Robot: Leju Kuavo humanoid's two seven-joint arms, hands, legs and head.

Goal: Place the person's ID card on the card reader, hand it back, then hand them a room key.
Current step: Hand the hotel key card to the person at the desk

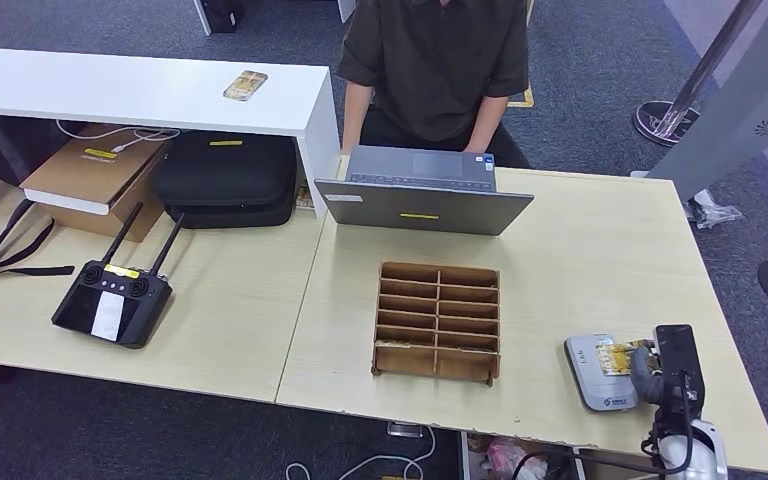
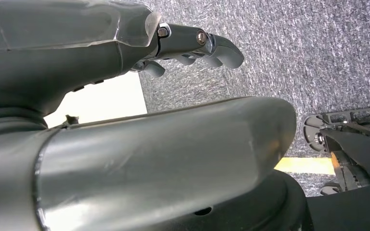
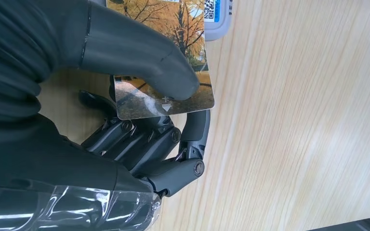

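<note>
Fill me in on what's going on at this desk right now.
The right robot hand pinches a card printed with an autumn tree scene and holds it over the grey card reader near the table's front edge. A person sits across the table behind an open laptop. A wooden slotted rack stands mid-table. The left robot hand holds nothing, with carpet floor beyond it.
</note>
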